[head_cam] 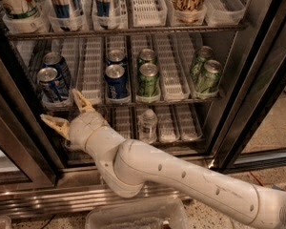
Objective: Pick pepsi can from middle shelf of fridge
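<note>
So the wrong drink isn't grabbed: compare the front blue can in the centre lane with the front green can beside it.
The pepsi can is dark blue; the green can is green. The pepsi can stands left of the green can, one lane over. The open claw, at the left of the middle shelf's front edge, is nearer the pepsi can than the green can. Both stand upright, have silver tops and look equal in size.

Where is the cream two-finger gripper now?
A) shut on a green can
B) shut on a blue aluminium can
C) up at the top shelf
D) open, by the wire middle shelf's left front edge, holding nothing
D: the cream gripper hangs open, empty, before the dark wire middle shelf.
</note>
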Action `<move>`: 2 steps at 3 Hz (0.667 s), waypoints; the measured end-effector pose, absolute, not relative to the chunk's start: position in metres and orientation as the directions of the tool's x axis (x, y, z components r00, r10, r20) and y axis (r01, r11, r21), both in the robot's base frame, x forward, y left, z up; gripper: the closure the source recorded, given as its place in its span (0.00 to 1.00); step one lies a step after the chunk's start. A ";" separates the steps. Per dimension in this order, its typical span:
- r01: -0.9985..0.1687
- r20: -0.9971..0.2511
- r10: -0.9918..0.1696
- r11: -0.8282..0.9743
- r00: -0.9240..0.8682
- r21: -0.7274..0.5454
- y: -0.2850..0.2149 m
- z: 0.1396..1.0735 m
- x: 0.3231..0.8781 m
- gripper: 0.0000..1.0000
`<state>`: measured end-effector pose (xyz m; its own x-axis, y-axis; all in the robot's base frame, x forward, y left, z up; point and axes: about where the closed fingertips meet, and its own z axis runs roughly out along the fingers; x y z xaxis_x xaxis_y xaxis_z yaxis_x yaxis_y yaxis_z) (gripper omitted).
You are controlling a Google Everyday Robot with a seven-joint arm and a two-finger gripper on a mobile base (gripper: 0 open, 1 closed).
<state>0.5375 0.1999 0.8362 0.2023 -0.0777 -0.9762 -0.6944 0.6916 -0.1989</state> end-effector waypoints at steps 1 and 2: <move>-0.694 -0.976 -0.078 0.692 0.202 -0.199 0.200 0.836 0.537 0.28; -0.704 -0.979 -0.046 0.688 0.198 -0.175 0.205 0.835 0.542 0.34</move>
